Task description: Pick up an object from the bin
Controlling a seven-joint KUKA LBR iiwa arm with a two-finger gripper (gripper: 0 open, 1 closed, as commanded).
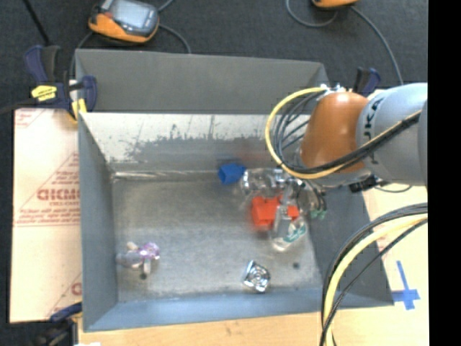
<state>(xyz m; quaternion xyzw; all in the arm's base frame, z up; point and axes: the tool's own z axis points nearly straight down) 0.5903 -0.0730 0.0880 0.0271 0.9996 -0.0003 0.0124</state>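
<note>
Hand (279, 206) apparently over bin's (97, 215) orange block (262, 213)

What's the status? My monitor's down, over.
Status: gripper over orange block, right side of bin. Close by: clear piece beside it, blue block apart, toward back wall.

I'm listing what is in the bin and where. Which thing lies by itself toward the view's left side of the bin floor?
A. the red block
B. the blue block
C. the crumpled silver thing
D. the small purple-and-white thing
D: the small purple-and-white thing sits alone at the view's left near the front wall, while the blue block, red block and crumpled silver thing lie further right.
</note>
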